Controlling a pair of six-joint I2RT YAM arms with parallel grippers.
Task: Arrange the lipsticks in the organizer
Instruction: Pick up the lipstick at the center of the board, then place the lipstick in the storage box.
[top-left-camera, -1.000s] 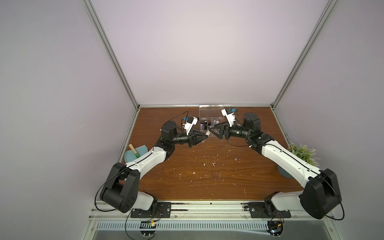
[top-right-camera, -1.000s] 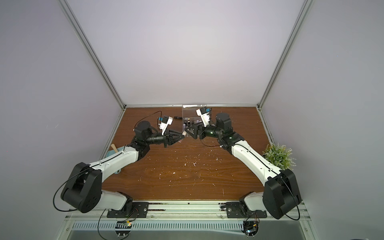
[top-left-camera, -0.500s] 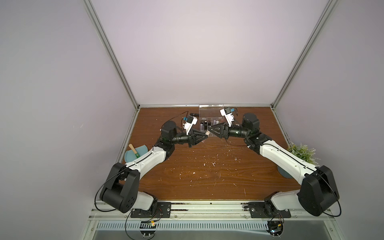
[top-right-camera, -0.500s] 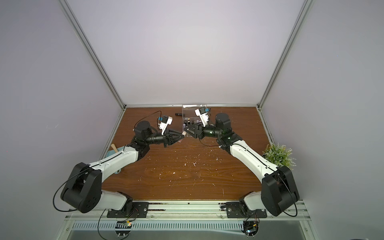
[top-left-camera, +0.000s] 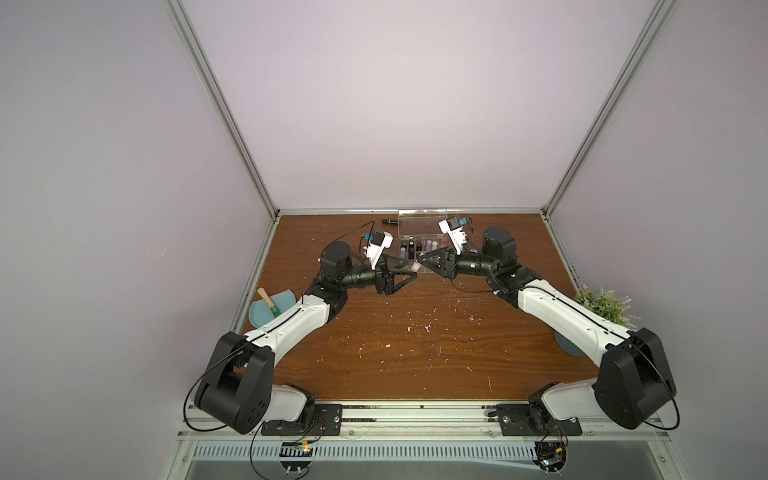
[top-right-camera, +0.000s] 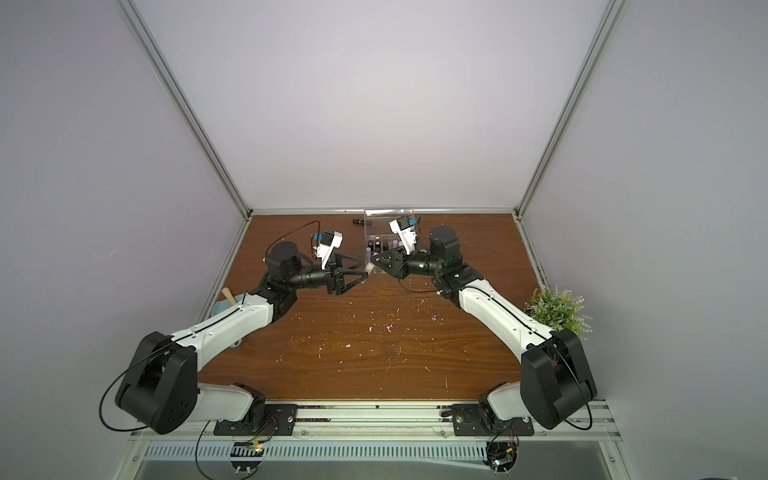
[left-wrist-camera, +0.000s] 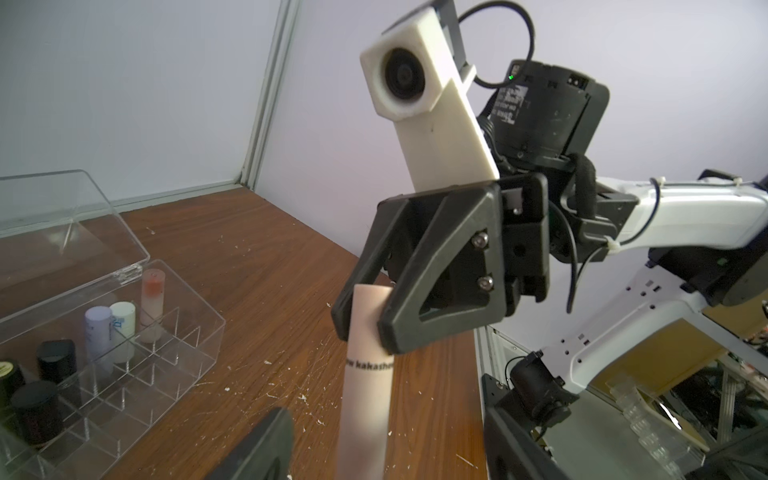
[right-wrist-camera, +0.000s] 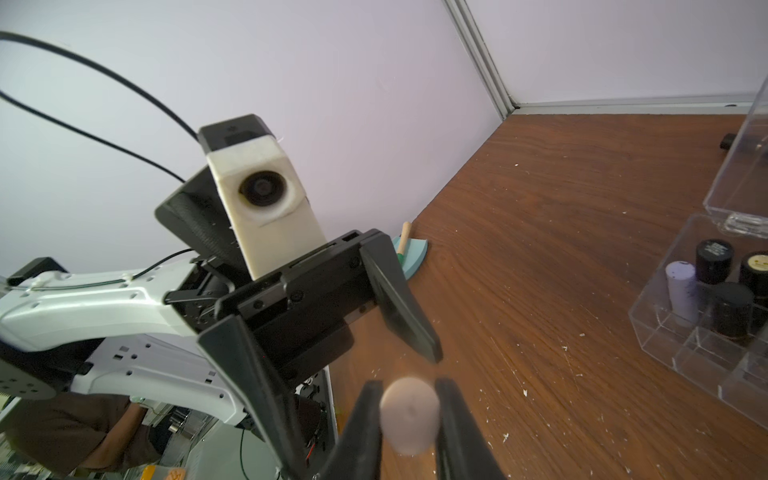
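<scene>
1. Since the earlier frame the grip has swapped. The left gripper (top-left-camera: 412, 268), then clenched on the pale pink lipstick (left-wrist-camera: 368, 399), has let go. The right gripper (left-wrist-camera: 365, 330), then spread, has clamped onto the tube's far end.
2. That lipstick is now in the air between the two arms, near the middle of the frame in both top views and just below the organizer (top-left-camera: 420, 245).
3. The left gripper's fingers (right-wrist-camera: 395, 299) flank the tube. We think they stand clear of it, but it is blurred up close, so a light touch cannot be ruled out.
4. The organizer sits on the table (top-left-camera: 415, 345) at upper middle of the frame with its lid (top-left-camera: 422, 222) raised. It holds several upright lipsticks (left-wrist-camera: 97, 332) and has empty compartments left. One black lipstick (top-left-camera: 389, 221) lies on the table just left of the lid.
5. We judge the handover done. The right arm can now turn the tube upright over an empty compartment. It is gripped only near one end, so it may swing.
</scene>
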